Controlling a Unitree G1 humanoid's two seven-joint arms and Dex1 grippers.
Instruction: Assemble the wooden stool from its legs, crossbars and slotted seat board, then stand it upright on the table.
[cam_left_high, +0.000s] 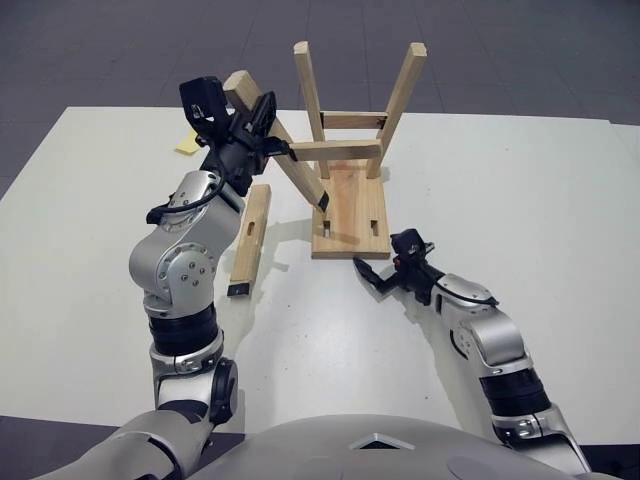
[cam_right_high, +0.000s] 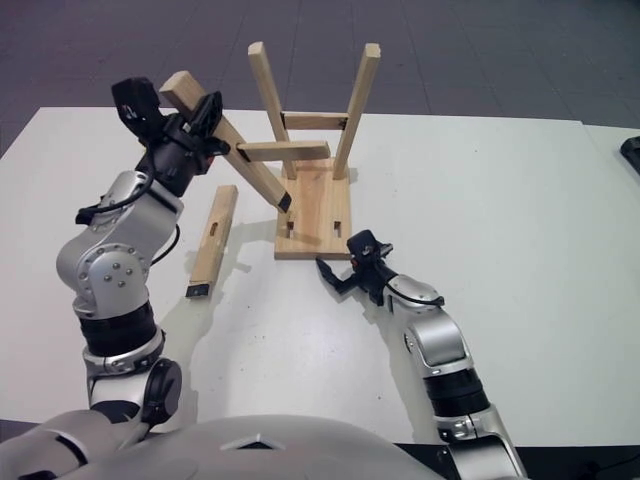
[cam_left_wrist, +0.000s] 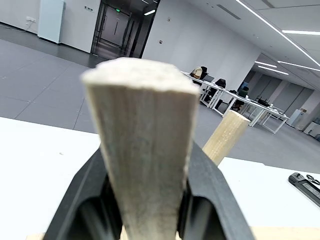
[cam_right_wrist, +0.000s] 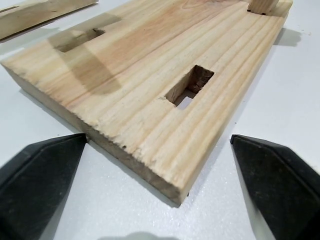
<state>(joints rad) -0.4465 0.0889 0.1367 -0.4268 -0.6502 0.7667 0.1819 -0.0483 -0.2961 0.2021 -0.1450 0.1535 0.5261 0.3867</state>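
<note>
A white rectangular worktop (cam_left_high: 520, 200) carries the parts. The pale slotted wooden seat board (cam_left_high: 352, 215) lies flat near the middle of the worktop, towards its far edge. Two pale square wooden legs (cam_left_high: 310, 100) stand upright in the board's far slots, leaning slightly apart, with a short wooden crossbar (cam_left_high: 352, 121) joining them.

A third wooden leg with a black tip (cam_left_high: 290, 160) is tilted above the board, its tip down by the board's near left slot. It carries a second crossbar (cam_left_high: 335, 151) that runs towards the right-hand upright leg. Whether they touch cannot be told.

A fourth, loose wooden leg (cam_left_high: 250, 240) lies flat just left of the board, its black end towards the near edge.

The left gripper (cam_left_high: 255, 125) has its fingers (cam_left_wrist: 210, 200) clamped on the upper end of the tilted leg. The right gripper (cam_right_wrist: 157, 145) rests low on the worktop at the board's near right corner, fingers (cam_right_wrist: 40, 175) spread wide to either side of that corner and holding nothing.

A small yellow scrap (cam_left_high: 188, 143) lies near the far left corner
</note>
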